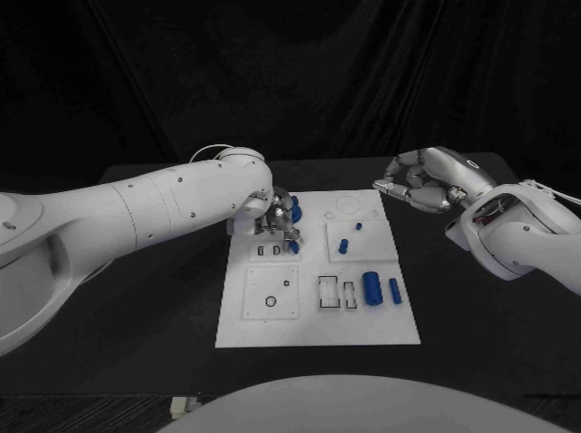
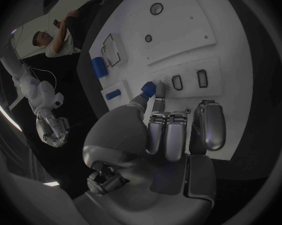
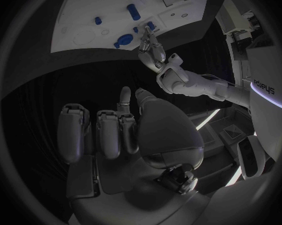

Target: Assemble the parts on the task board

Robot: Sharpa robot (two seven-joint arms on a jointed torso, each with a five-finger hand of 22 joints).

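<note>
A black bench [image 1: 173,271] stands before dark curtains [image 1: 290,81], with the white task board [image 1: 319,329] lying flat at its middle. The left hand [image 1: 281,218] is over the board's far left part, closing thumb and fingertip on a small blue part [image 2: 149,88]. Other blue parts [image 1: 373,289] lie on the board's right side, near black-outlined slots [image 1: 329,291]. The right hand [image 1: 425,181] hangs beyond the board's far right corner, fingers curled in, holding nothing.
</note>
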